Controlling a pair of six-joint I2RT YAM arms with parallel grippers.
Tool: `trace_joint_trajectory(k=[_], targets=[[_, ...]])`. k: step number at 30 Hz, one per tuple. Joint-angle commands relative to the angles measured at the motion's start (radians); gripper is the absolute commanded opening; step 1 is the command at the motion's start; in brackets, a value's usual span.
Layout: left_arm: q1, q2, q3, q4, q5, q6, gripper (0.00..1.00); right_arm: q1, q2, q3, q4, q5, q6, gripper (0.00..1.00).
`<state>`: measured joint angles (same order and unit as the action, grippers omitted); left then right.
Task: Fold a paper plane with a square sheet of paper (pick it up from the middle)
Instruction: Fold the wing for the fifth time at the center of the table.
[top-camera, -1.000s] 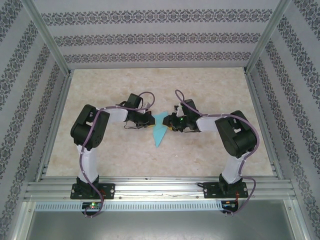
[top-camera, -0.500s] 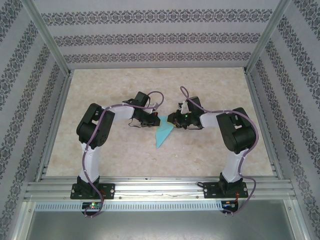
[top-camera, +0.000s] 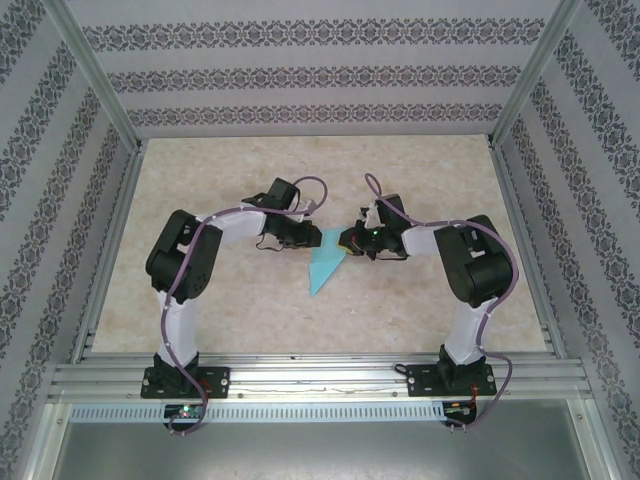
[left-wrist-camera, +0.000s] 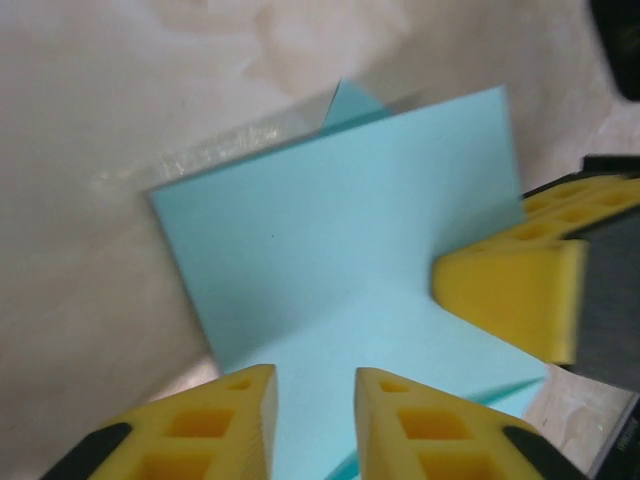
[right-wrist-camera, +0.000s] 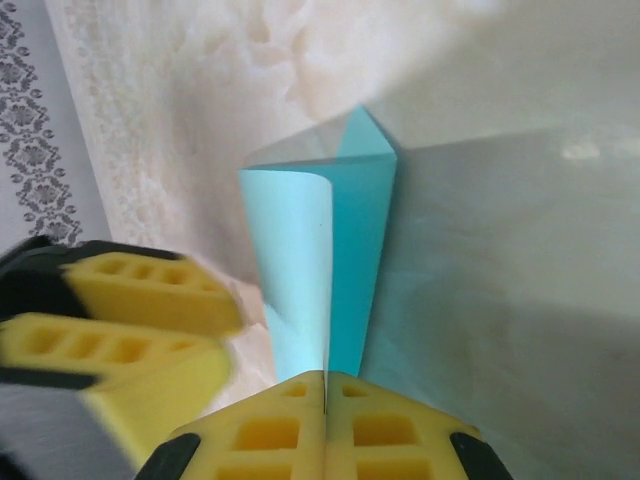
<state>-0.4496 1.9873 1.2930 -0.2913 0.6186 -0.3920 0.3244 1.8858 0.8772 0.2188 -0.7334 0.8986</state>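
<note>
**Paper pinched on the right, left jaws loose around it**

Top view: the paper (top-camera: 326, 264) lies near the middle of the table (top-camera: 200, 330), well apart from every edge. It is a narrow folded wedge. Its long axis runs far-to-near, with the tip toward the near edge. The left gripper (top-camera: 306, 241) and right gripper (top-camera: 346, 243) flank its wide far end, one on each side, about equally close. The paper is between them, not ahead of either.

Left wrist view: the left gripper's fingers (left-wrist-camera: 235, 425) stand a little apart. Paper shows in the gap, but they are not pressed on it. The sheet rises ahead as an upright flap. A right-gripper finger (left-wrist-camera: 505, 290) touches its right edge.

Right wrist view: the right jaws are together, and the paper's crease runs straight into their seam. I judge this a clamp on the fold. The left fingers (right-wrist-camera: 150, 295) are blurred, just left of the paper.

Judgement: the next crease depends on the right arm anchoring the wide end while the left works along the axis.
</note>
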Motion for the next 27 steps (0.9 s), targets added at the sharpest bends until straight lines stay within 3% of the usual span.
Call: trace_joint_trajectory(k=[1,10,16,20,27], targets=[[-0.034,-0.132,-0.066,0.013,-0.127,0.055,0.31,0.006,-0.054,-0.027,0.034,0.056,0.073,0.01],[-0.245,-0.346,-0.345,0.112,-0.466,0.203,0.42,0.037,-0.102,-0.074,0.120,0.142,0.223,0.00],[-0.374,-0.335,-0.366,0.116,-0.599,0.235,0.47,0.052,-0.091,-0.060,0.124,0.135,0.241,0.00],[-0.409,-0.307,-0.357,0.125,-0.684,0.238,0.48,0.058,-0.087,-0.059,0.123,0.135,0.244,0.00],[-0.418,-0.265,-0.323,0.117,-0.729,0.286,0.48,0.063,-0.084,-0.063,0.132,0.136,0.256,0.01]])
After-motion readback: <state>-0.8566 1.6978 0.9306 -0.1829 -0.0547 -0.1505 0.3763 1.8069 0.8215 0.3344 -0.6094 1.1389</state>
